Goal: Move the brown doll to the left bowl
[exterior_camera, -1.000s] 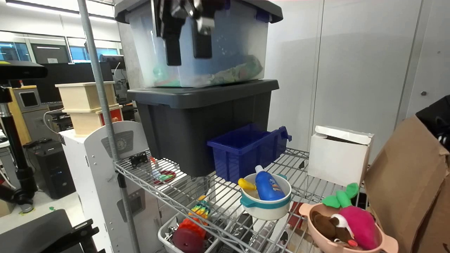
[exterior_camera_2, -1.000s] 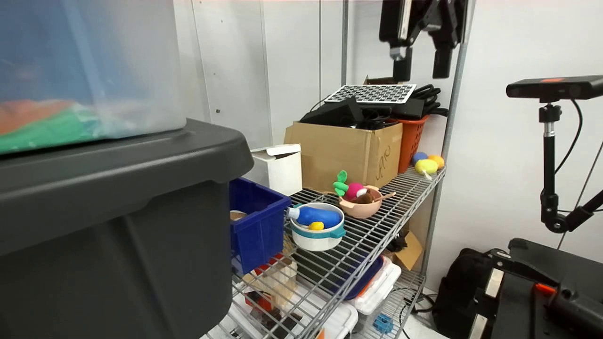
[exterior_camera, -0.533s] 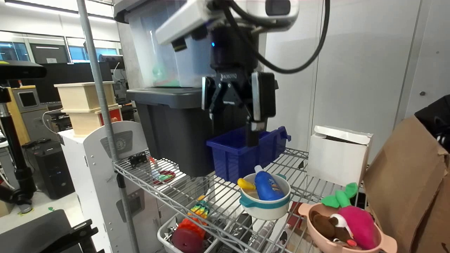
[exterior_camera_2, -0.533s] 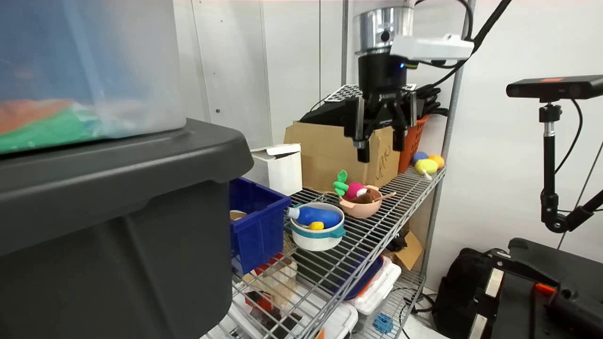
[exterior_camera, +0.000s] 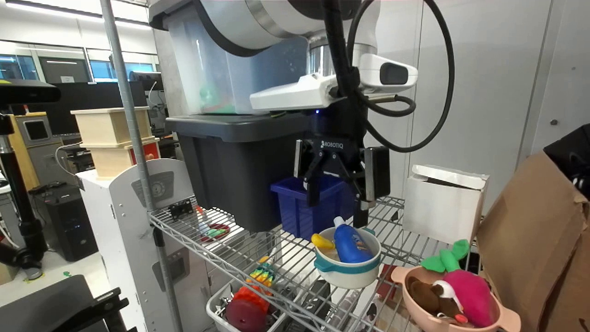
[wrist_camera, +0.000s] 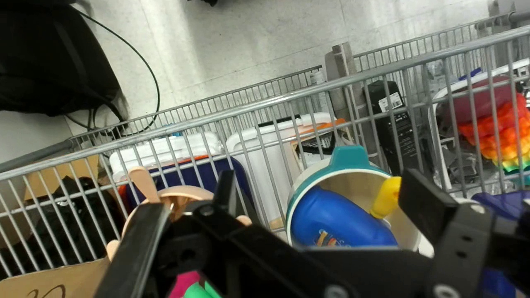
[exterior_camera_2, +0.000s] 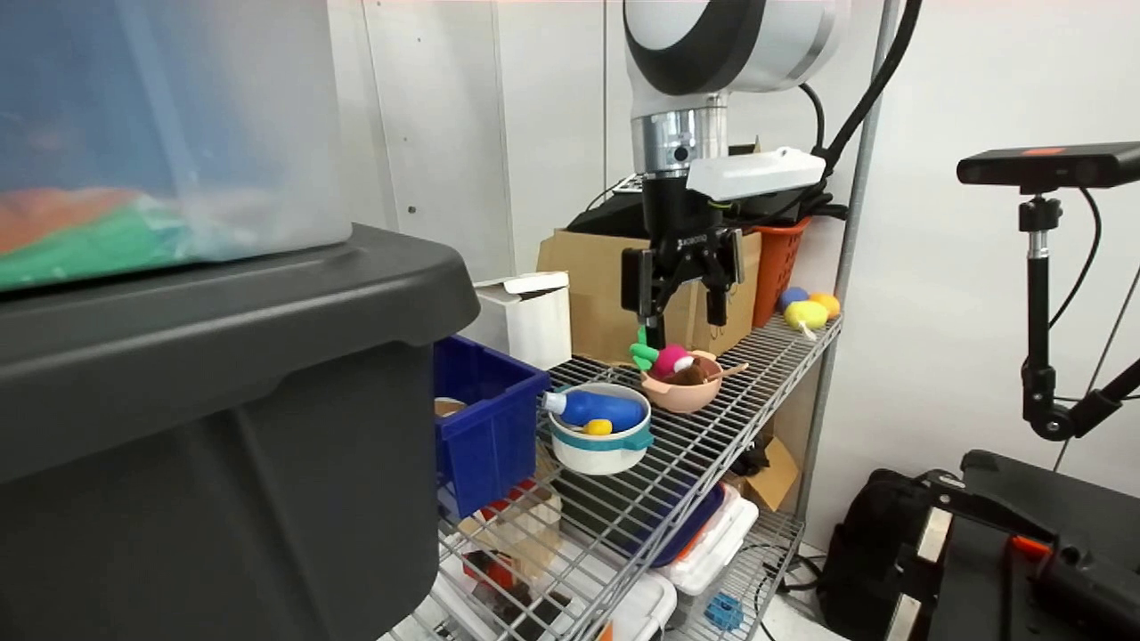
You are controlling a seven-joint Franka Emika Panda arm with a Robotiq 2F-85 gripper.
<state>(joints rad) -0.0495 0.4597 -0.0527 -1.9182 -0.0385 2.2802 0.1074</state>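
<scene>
Your black two-fingered gripper (exterior_camera: 337, 210) has come down toward the grey wire shelf (exterior_camera_2: 684, 458), wide, unladen, apparently starting the reach for one brown plush doll (exterior_camera: 425, 297) in the round pink two-handled bowl (exterior_camera_2: 681, 401).

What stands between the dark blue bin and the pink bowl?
The white-and-teal bowl, holding a blue bottle and a yellow piece, stands between them; both exterior views show this.

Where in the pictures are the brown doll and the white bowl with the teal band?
Brown doll (exterior_camera: 426, 298), in an exterior view: on its brown surface.
White bowl (exterior_camera: 349, 280), in an exterior view: on its white outer wall.
</scene>
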